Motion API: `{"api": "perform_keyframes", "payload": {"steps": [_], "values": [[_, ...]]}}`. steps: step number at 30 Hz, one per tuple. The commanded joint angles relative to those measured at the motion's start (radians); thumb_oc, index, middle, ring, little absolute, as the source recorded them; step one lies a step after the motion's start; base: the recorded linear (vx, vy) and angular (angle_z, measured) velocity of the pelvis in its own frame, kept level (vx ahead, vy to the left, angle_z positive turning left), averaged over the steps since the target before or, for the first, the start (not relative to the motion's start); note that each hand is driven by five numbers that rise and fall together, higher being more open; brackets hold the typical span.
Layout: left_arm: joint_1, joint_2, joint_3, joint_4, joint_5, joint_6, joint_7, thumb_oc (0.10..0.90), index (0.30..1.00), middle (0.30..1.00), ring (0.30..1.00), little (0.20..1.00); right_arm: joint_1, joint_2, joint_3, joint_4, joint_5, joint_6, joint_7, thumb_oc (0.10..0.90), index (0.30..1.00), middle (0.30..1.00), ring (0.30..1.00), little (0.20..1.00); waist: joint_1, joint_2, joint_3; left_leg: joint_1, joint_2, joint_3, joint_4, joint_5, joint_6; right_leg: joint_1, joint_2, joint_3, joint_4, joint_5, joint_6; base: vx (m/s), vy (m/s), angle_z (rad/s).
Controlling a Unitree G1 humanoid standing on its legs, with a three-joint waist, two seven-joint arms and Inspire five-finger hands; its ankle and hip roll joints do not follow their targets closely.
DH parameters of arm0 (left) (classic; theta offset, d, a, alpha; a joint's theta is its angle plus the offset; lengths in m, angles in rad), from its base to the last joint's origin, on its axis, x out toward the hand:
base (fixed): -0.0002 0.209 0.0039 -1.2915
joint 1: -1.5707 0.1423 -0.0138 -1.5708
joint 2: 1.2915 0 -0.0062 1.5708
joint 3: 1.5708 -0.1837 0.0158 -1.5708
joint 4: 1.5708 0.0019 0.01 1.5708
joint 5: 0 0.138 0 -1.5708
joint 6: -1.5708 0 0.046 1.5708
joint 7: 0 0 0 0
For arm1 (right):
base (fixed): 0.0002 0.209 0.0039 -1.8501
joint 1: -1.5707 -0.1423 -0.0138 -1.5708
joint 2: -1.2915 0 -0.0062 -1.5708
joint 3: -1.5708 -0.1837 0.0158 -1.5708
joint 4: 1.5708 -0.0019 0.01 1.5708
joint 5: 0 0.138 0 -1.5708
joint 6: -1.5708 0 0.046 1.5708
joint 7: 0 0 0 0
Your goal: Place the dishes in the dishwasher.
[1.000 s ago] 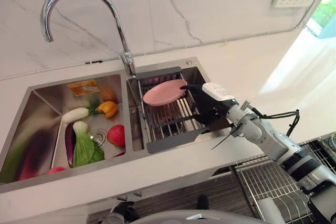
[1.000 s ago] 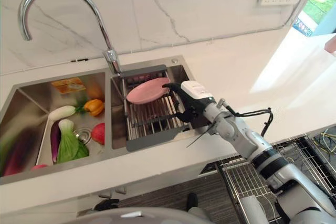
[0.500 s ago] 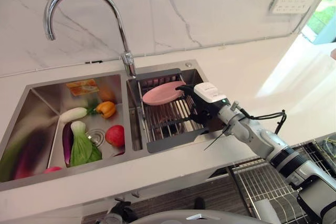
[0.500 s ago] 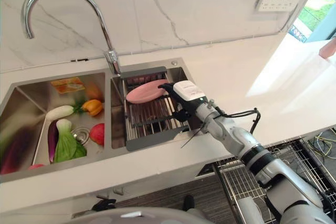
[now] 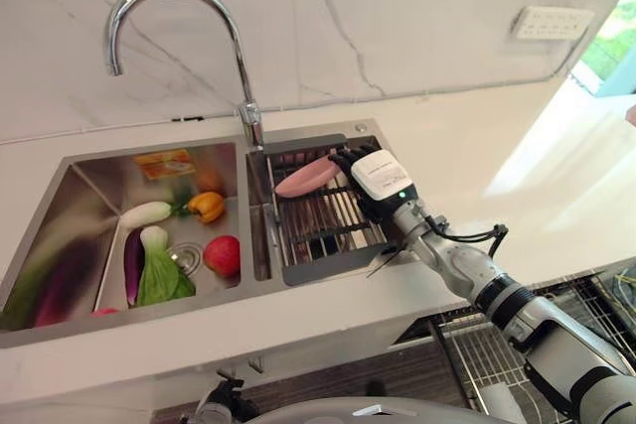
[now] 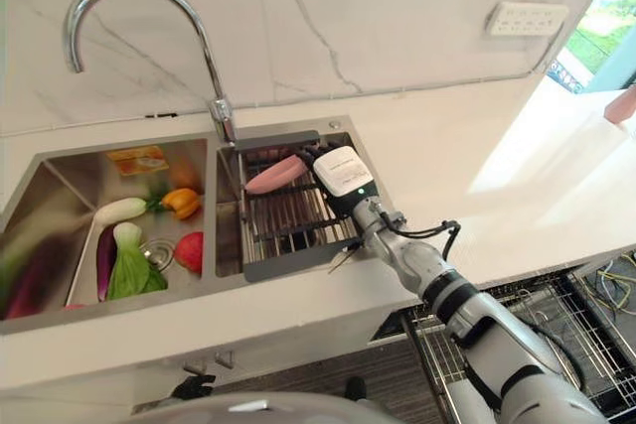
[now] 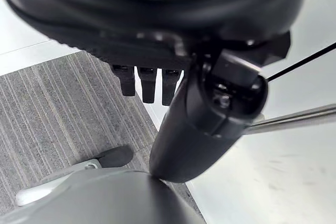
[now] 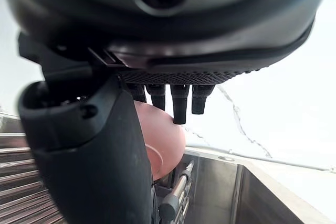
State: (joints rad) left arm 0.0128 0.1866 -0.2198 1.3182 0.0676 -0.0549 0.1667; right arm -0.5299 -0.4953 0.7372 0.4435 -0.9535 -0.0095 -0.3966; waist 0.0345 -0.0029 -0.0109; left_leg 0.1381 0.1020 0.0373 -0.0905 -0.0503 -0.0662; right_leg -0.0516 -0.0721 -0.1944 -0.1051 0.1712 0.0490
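Plate (image 5: 304, 175), pink, leans tilted on the rack (image 5: 323, 230) in the sink's (image 5: 79, 174) right basin, near the back edge by the tap (image 5: 179, 42). Its right end is hidden behind the right hand (image 5: 370, 178), which reaches over the rack from the counter (image 5: 467, 156) side. In the right wrist view the plate (image 8: 163, 142) shows between thumb and fingers (image 8: 179, 103), and the thumb covers a good part of it. The fingers look fairly straight above the rim, yet whether they actually pinch the plate is not clear, so I cannot tell if the hand grips it. Left hand (image 7: 205, 114) hangs low over grey floor (image 7: 58, 103), its fingers straight and relaxed. Left basin holds vegetables (image 5: 159, 270), some blurred at the near wall. Dishwasher rack (image 5: 507, 345) is cut off at the lower right
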Motion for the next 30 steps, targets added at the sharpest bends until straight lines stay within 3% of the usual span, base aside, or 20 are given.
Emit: {"api": "perform_keyframes", "payload": {"steps": [1,2,3,10,19,30], "values": [[-0.061,-0.025,-0.047,0.066,-0.007,-0.023,-0.009,0.800,0.900,0.900,0.900,0.900,-0.156,0.001,0.022,0.051,-0.100,0.011,-0.042,0.587,0.580,0.580,0.580,0.580,0.050,-0.084,0.013,-0.037,-0.028,-0.066,0.003,-0.031,0.002,0.150,-0.104,0.016,0.018,-0.197,0.095,0.00,0.000,0.00],[-0.055,-0.021,-0.047,0.065,-0.005,-0.024,-0.012,0.800,0.900,0.900,0.900,0.900,-0.149,-0.006,0.015,0.044,-0.097,0.012,-0.045,0.450,0.375,0.375,0.375,0.375,0.050,-0.082,0.013,-0.036,-0.029,-0.066,0.003,-0.032,0.002,0.149,-0.105,0.016,0.018,-0.196,0.095,0.00,0.000,0.00],[-0.046,-0.014,-0.044,0.064,0.002,-0.028,-0.015,0.800,0.900,0.900,0.900,0.900,-0.131,-0.017,-0.003,0.037,-0.088,0.012,-0.054,0.400,0.300,0.300,0.300,0.300,0.048,-0.079,0.014,-0.035,-0.030,-0.067,0.003,-0.033,0.003,0.150,-0.107,0.015,0.018,-0.196,0.095,0.00,0.000,0.00],[-0.037,-0.010,-0.046,0.055,0.003,-0.034,-0.017,0.800,0.900,0.900,0.900,0.900,-0.103,-0.013,-0.044,0.021,-0.049,0.016,-0.074,0.400,0.300,0.300,0.300,0.300,0.045,-0.067,0.020,-0.034,-0.033,-0.067,0.003,-0.034,0.005,0.148,-0.108,0.015,0.018,-0.195,0.096,0.00,0.000,0.00],[-0.029,-0.023,-0.072,0.022,-0.020,-0.034,-0.001,0.800,0.900,0.900,0.900,0.900,-0.046,0.087,-0.161,-0.023,0.132,0.011,-0.132,0.400,0.300,0.300,0.300,0.300,0.034,-0.043,0.028,-0.030,-0.039,-0.061,0.003,-0.036,0.012,0.145,-0.111,0.026,0.018,-0.193,0.094,0.00,0.000,0.00],[-0.022,-0.033,-0.084,0.002,-0.023,-0.033,0.019,0.800,0.900,0.900,0.900,0.900,-0.017,0.091,-0.240,-0.186,0.229,-0.026,-0.182,0.400,0.300,0.300,0.300,0.300,0.024,-0.032,0.036,-0.018,-0.040,-0.057,0.003,-0.041,0.016,0.150,-0.109,0.036,0.018,-0.196,0.090,0.00,0.000,0.00]]}}
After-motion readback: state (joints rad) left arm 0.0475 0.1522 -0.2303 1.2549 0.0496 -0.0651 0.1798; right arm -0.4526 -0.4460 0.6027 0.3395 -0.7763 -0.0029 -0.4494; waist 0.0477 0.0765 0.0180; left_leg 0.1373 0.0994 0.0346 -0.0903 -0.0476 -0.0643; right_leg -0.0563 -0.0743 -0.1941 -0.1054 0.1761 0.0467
